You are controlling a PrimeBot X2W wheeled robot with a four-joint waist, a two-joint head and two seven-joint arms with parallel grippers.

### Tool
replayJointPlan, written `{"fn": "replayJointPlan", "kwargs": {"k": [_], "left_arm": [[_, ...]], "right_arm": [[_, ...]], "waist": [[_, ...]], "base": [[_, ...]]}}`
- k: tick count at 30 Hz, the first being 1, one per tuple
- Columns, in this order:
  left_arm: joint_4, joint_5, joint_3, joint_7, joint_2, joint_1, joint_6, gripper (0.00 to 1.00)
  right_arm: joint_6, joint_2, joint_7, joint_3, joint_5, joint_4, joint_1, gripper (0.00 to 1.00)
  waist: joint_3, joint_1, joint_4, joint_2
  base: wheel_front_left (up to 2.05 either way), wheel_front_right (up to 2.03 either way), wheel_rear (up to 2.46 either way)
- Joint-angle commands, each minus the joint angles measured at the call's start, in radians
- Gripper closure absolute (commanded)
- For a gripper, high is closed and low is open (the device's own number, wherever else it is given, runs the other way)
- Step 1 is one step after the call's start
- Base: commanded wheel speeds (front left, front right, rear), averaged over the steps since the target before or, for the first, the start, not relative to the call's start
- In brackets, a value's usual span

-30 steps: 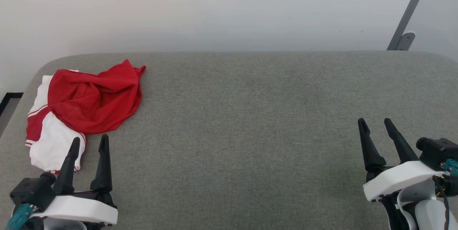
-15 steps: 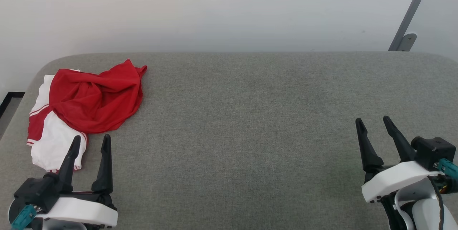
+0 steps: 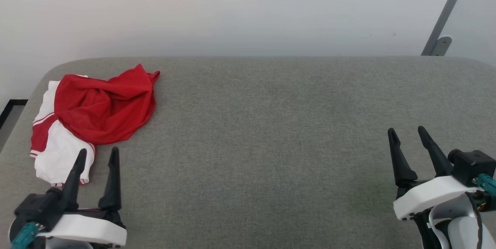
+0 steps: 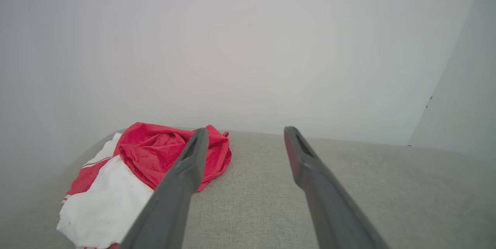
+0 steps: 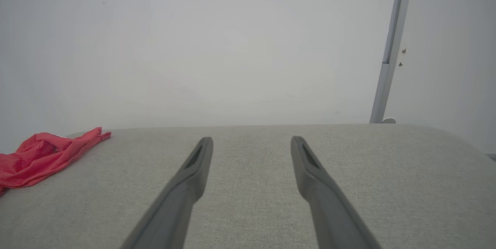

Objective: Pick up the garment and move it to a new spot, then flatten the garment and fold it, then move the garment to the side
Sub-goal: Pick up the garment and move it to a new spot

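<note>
Item: the garment (image 3: 97, 109), red with a white sleeve and striped trim, crumpled in a heap.
Location: far left corner of the grey bench (image 3: 271, 133), just ahead of the left gripper (image 3: 98, 150) and well apart from the right gripper (image 3: 406, 130).
Jaws: both pairs spread wide, holding nothing.
Change: almost none in the last second; heap unmoved, arms parked as before. Pickup judged not yet begun.
Views: the left wrist view puts the white sleeve nearest its fingers. The right wrist view catches a red edge at far left and a grey post (image 5: 391, 47).
</note>
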Motion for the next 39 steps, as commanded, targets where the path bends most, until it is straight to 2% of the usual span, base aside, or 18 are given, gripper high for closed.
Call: {"fn": "replayJointPlan", "kwargs": {"k": [1,8,28,39], "left_arm": [[0.004,-0.012,0.009,-0.005,-0.003,-0.005,0.004,0.00],[0.019,-0.025,0.048,-0.005,-0.012,-0.006,0.032,0.00],[0.013,-0.041,0.094,0.003,-0.011,0.049,0.076,0.00],[0.006,-0.065,0.097,0.009,-0.011,0.058,0.076,0.00]], "right_arm": [[0.000,0.006,0.001,0.001,-0.006,-0.006,0.005,0.00],[0.000,0.014,0.014,0.026,0.010,-0.010,-0.012,0.00],[0.000,0.009,0.021,0.135,0.039,0.028,-0.050,0.00],[0.000,0.007,0.016,0.144,0.045,0.036,-0.054,0.00]], "waist": [[-0.001,0.0000,0.004,-0.0001],[-0.010,0.0000,0.052,-0.0001],[-0.043,0.0000,0.298,-0.0001],[-0.042,0.0000,0.328,-0.0001]], "base": [[0.00,0.00,0.00],[0.00,0.00,0.00],[0.00,0.00,0.00],[0.00,0.00,0.00]]}}
